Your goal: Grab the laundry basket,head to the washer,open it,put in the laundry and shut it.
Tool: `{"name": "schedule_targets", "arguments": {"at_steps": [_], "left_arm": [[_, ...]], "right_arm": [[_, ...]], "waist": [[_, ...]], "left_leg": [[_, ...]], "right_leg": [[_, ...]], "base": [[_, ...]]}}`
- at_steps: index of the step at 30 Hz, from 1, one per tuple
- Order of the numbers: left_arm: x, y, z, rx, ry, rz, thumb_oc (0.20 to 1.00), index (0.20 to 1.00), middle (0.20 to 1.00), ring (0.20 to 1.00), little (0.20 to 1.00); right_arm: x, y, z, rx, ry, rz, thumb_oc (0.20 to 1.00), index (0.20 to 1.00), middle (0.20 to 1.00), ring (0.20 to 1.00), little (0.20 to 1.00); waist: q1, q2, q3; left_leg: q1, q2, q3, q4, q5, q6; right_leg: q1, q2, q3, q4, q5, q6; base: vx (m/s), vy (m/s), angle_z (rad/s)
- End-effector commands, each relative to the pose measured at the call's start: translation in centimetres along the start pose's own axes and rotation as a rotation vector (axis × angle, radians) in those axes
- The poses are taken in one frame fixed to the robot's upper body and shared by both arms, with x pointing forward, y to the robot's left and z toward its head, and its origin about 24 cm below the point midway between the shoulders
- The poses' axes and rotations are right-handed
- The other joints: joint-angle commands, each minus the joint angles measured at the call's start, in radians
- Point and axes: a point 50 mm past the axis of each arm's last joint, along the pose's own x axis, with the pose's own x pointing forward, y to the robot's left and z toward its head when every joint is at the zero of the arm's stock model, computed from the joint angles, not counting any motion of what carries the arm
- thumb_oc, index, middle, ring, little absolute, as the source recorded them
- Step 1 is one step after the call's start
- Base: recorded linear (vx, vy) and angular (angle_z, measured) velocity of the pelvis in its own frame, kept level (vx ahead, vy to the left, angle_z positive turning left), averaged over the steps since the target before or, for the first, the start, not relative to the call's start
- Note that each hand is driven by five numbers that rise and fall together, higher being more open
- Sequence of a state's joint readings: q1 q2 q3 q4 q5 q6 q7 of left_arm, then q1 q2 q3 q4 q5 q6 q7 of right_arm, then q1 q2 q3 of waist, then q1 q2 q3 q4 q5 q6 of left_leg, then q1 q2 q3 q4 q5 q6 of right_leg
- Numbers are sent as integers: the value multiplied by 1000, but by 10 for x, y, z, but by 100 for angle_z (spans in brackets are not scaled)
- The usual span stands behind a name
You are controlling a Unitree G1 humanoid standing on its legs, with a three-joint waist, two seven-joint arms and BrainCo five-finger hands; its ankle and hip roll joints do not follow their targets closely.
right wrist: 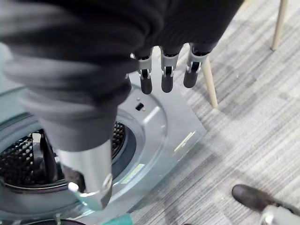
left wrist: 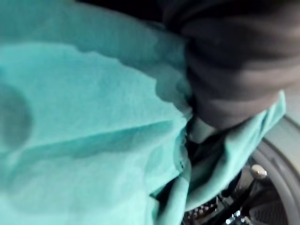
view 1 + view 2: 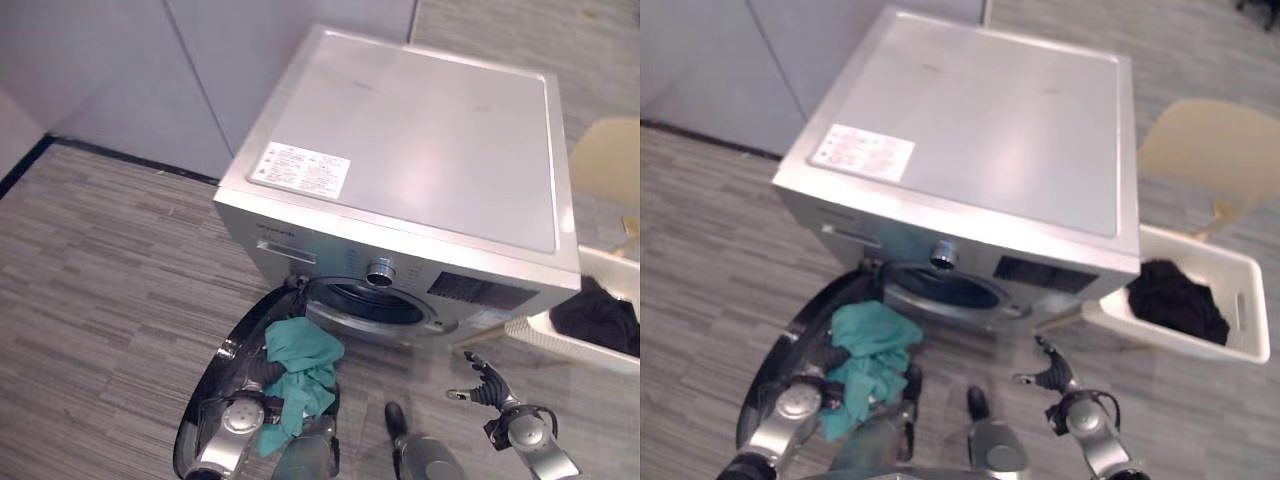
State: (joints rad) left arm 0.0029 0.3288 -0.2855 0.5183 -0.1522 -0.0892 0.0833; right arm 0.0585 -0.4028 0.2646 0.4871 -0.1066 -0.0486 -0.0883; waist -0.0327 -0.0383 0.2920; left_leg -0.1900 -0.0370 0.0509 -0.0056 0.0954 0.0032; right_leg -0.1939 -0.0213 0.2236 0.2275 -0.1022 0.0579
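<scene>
Your left hand point(image 3: 262, 372) sits low in the left part of the frame, in front of the washer point(image 3: 400, 190), and its fingers are curled into a bunched teal cloth point(image 3: 300, 375) that hangs down from the grip. The cloth is held just in front of the round drum opening point(image 3: 368, 302), below and to the left of it, and has not gone in. In the left wrist view the same teal fabric drapes over the dark hand cover, with the drum rim behind it.

The washer door point(image 3: 205, 400) hangs open toward the lower left, behind the left arm.

Your right hand point(image 3: 487, 383) is at the lower right of the frame, over the bare floor point(image 3: 100, 280), fingers loose and holding nothing.

The white laundry basket point(image 3: 1240, 300) stands at the right edge, just beside the washer's front corner, with a dark garment point(image 3: 1175, 300) lying inside. A pale chair point(image 3: 1210, 150) is behind it.
</scene>
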Motion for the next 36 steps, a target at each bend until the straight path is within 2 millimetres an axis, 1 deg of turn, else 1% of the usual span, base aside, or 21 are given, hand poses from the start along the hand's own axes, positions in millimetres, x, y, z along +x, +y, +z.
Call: {"name": "schedule_targets", "arguments": {"at_steps": [1, 2, 5, 6, 7, 8, 9, 10, 11, 14, 15, 16, 18, 22, 24, 27, 28, 29, 32, 34, 36], "left_arm": [[14, 24, 47, -16, -198, 122, 200, 200, 200, 200, 200], [16, 27, 54, -30, -223, 141, 200, 200, 200, 200, 200], [21, 32, 78, -52, -301, 167, 200, 200, 200, 200, 200], [23, 32, 87, -59, -333, 168, 200, 200, 200, 200, 200], [26, 33, 109, -75, -403, 182, 200, 200, 200, 200, 200], [26, 33, 109, -75, -404, 182, 200, 200, 200, 200, 200], [26, 37, 119, -83, -440, 206, 200, 200, 200, 200, 200], [27, 42, 144, -97, -521, 240, 200, 200, 200, 200, 200], [27, 42, 144, -98, -521, 240, 200, 200, 200, 200, 200], [27, 62, 184, -111, -638, 354, 200, 200, 200, 200, 200], [27, 62, 185, -111, -639, 355, 200, 200, 200, 200, 200], [25, 82, 213, -91, -710, 446, 200, 200, 200, 200, 200], [12, 119, 262, -75, -828, 601, 200, 200, 200, 200, 200], [-26, 165, 338, -52, -1011, 828, 200, 200, 200, 200, 200], [-35, 173, 351, -30, -1037, 880, 200, 200, 200, 200, 200], [-66, 190, 392, 25, -1126, 1019, 200, 200, 200, 200, 200], [-74, 195, 400, 45, -1133, 1055, 304, 304, 304, 304, 304], [-80, 197, 410, 73, -1142, 1073, 1000, 1000, 1000, 1000, 1000], [-78, 209, 429, 266, -1001, 988, 1000, 1000, 1000, 1000, 1000], [-69, 200, 428, 325, -986, 916, 1000, 1000, 1000, 1000, 1000], [-49, 186, 414, 389, -941, 821, 1000, 1000, 1000, 1000, 1000]], "right_arm": [[18, -11, 48, 26, -181, -50, 1000, 1000, 1000, 1000, 1000], [20, -10, 53, 30, -197, -52, 1000, 1000, 1000, 1000, 1000], [23, -13, 66, 57, -236, -77, 1000, 1000, 1000, 1000, 1000], [23, -17, 69, 68, -247, -94, 1000, 1000, 1000, 1000, 1000], [23, -23, 77, 103, -282, -133, 1000, 1000, 1000, 1000, 1000], [23, -24, 77, 103, -282, -134, 1000, 1000, 1000, 1000, 1000], [24, -28, 84, 112, -309, -151, 1000, 1000, 1000, 1000, 1000], [23, -38, 99, 138, -366, -201, 1000, 1000, 1000, 1000, 1000], [23, -39, 99, 138, -366, -201, 1000, 1000, 1000, 1000, 1000], [21, -53, 124, 192, -470, -270, 1000, 1000, 1000, 1000, 1000], [21, -54, 124, 192, -471, -271, 1000, 1000, 1000, 1000, 1000], [18, -62, 135, 204, -525, -306, 1000, 1000, 1000, 1000, 1000], [12, -66, 141, 230, -583, -329, 1000, 1000, 1000, 1000, 1000], [10, -59, 141, 280, -607, -301, 1000, 1000, 1000, 1000, 1000], [9, -58, 140, 286, -611, -294, 1000, 1000, 1000, 1000, 1000], [9, -57, 139, 280, -623, -270, 1000, 1000, 1000, 1000, 1000], [9, -57, 139, 273, -622, -259, 1000, 1000, 1000, 1000, 1000], [9, -58, 139, 275, -626, -252, 1000, 1000, 1000, 1000, 1000], [12, -69, 146, 220, -635, -228, 1000, 1000, 1000, 1000, 1000], [12, -69, 146, 198, -631, -216, 1000, 1000, 1000, 1000, 1000], [13, -67, 143, 185, -618, -201, 1000, 1000, 1000, 1000, 1000]], "waist": [[12, -28, 73], [18, -31, 90], [22, -30, 120], [15, -30, 130], [2, -24, 155], [3, -23, 154], [-6, -21, 169], [-24, -14, 175], [-24, -12, 172], [-56, -2, 183], [-55, -1, 179], [-72, 9, 180], [-99, 18, 186], [-126, 17, 185], [-131, 16, 184], [-141, 14, 182], [-144, 13, 182], [-144, 11, 184], [-145, 13, 182], [-136, 11, 178], [-123, 4, 174]], "left_leg": [[-39, 48, 38, 139, -117, -12], [-50, 58, 62, 156, -131, -12], [-128, 96, 119, 244, -159, -12], [-166, 104, 124, 290, -171, -7], [-231, 108, 121, 385, -227, -5], [-236, 109, 121, 389, -229, -5], [-274, 117, 128, 432, -242, 1], [-362, 139, 139, 526, -276, 10], [-370, 140, 138, 532, -278, 10], [-532, 174, 147, 696, -323, 21], [-542, 177, 146, 704, -327, 21], [-649, 201, 137, 810, -362, 29], [-761, 224, 117, 925, -405, 43], [-882, 240, 72, 1037, -449, 61], [-906, 245, 62, 1061, -456, 63], [-974, 252, 29, 1118, -473, 67], [-990, 253, 22, 1132, -474, 67], [-1013, 255, 12, 1149, -477, 67], [-1076, 251, -15, 1203, -479, 67], [-1081, 248, -20, 1214, -481, 64], [-1071, 241, -23, 1210, -477, 58]], "right_leg": [[-45, 45, -50, -8, 60, 20], [-81, 25, -98, 16, 64, 22], [-173, -74, -317, 67, 65, 14], [-199, -88, -341, 82, 60, 7], [-251, -78, -324, 123, 20, -2], [-255, -77, -323, 125, 19, -2], [-303, -74, -323, 164, 16, -10], [-388, -79, -324, 216, -2, -15], [-395, -79, -324, 219, -4, -15], [-555, -66, -297, 349, -32, -27], [-565, -65, -297, 355, -34, -27], [-672, -52, -285, 449, -66, -35], [-786, -40, -279, 566, -109, -47], [-905, -26, -285, 677, -154, -53], [-926, -26, -286, 697, -161, -53], [-977, -27, -293, 740, -177, -55], [-988, -28, -295, 753, -178, -54], [-1004, -29, -298, 767, -181, -54], [-1052, -36, -310, 819, -188, -56], [-1053, -40, -317, 831, -193, -58], [-1041, -44, -321, 832, -195, -61]], "base": [[-171, 77, -148], [-148, 27, -145], [-133, -59, -82], [-97, -122, -61], [-45, -88, -34], [-67, -38, -10], [-138, -12, -1], [-137, -12, -11], [-125, -27, -28], [-86, 2, -40], [-55, -9, -40], [-38, -14, -59], [-30, -20, -39], [14, -45, -1], [0, 0, 0], [8, -23, 3], [1, -29, 15], [2, -13, 16], [3, -7, 7], [-2, -24, 13], [-21, -18, 16]]}}
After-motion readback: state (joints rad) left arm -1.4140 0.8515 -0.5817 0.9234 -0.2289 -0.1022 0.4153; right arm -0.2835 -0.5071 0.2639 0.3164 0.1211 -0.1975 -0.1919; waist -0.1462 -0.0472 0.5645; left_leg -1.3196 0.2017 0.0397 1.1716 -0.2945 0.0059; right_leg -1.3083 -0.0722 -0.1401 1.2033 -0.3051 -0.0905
